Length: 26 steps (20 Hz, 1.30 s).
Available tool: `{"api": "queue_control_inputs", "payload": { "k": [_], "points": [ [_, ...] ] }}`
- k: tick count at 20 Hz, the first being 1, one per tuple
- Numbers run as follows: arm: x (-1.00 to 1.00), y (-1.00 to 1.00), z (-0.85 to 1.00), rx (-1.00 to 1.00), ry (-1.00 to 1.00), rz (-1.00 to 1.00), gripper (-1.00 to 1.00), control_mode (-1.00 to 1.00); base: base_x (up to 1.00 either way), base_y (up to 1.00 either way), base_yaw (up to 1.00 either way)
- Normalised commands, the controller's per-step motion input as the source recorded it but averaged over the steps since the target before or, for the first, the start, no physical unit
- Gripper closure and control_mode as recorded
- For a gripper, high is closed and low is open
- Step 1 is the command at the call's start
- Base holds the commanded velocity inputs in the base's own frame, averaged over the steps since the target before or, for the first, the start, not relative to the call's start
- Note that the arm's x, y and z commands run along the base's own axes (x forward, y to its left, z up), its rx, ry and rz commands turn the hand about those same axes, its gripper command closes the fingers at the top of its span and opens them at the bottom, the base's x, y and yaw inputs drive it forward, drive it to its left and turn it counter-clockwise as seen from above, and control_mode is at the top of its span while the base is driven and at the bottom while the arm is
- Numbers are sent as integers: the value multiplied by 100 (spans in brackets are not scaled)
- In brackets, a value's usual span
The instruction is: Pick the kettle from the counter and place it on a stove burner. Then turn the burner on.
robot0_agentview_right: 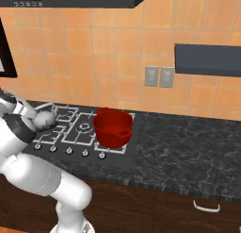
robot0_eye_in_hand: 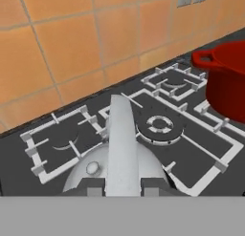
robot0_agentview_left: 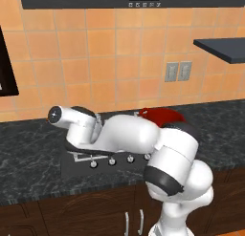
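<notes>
Two fingers [robot0_eye_in_hand: 123, 191] of yours are clenched on the kettle's handle [robot0_eye_in_hand: 122, 144], that pale metal strip running straight up the middle of the hand view. You can see the dark tips either side of its base, pinched in tight. Right under them is the kettle [robot0_eye_in_hand: 95, 169], a rounded silvery dome with a little knob on the lid. In the right base view the kettle [robot0_agentview_right: 44, 119] shows as a grey ball right at the end of the arm, over the left part of the stove; can't tell from here if it's touching the grate or hanging just above it.

Past the kettle in the hand view you've got the small grey wire grate of a stove burner [robot0_eye_in_hand: 62, 142] off to the left, and the bigger grate with concentric rings [robot0_eye_in_hand: 159, 125] just to the right of the handle. Further right sits the red pot [robot0_eye_in_hand: 225, 80], upright on its own grate, with one handle sticking out toward the kettle. In the right base view the pot is on the right side of the stove, well apart from the kettle.

A row of knobs [robot0_agentview_right: 69, 151] runs along the stove's front edge. The dark marbled tabletop [robot0_agentview_right: 188, 147] stretches out to both sides, with the orange tile wall [robot0_agentview_right: 108, 53] behind and two outlets [robot0_agentview_right: 159, 77] up on it.
</notes>
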Motion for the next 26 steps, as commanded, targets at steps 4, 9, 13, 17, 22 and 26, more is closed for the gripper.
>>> {"api": "queue_control_inputs", "payload": {
  "k": [4,9,13,17,22,26],
  "points": [
    [0,37,-6,-11,0,-5,100,-100,0,0,0],
    [7,14,0,-7,0,-9,100,-100,0,0,0],
    [10,4,12,-3,0,-12,100,-100,0,0,0],
    [14,12,21,-1,0,-14,100,-100,0,0,0],
    [12,4,5,0,-1,-10,100,-100,0,0,0],
    [0,0,-6,0,-9,-8,100,-100,0,0,0]
  ]
}}
